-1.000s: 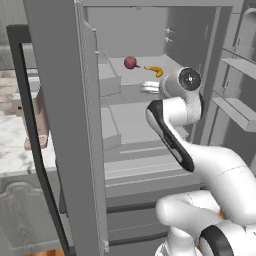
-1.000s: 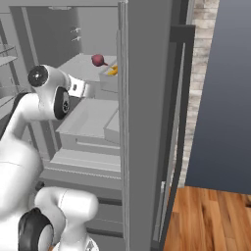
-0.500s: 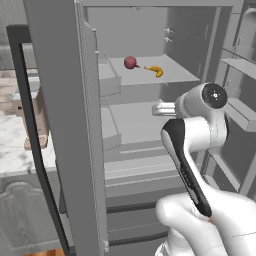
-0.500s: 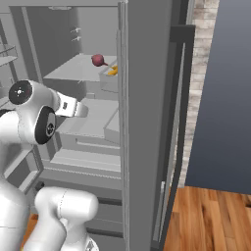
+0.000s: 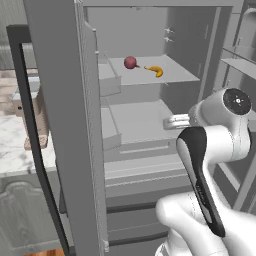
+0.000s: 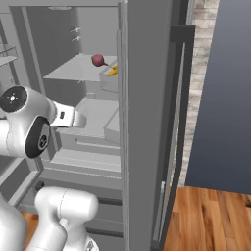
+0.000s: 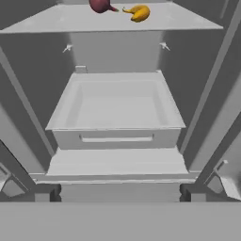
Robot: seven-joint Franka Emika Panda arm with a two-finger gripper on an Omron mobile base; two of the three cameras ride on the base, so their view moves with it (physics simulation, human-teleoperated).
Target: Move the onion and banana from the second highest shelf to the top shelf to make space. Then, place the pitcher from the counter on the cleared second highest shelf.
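Onion (image 5: pixel 130 62) beside banana (image 5: pixel 155 70)

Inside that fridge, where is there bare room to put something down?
The shelf with the onion and banana is bare in front and to the right of them. The drawer below looks empty too. Crowding is only at the fruit, which lies close together.

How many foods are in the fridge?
2: the onion and the banana lie side by side on the same shelf. More may hide behind the door.
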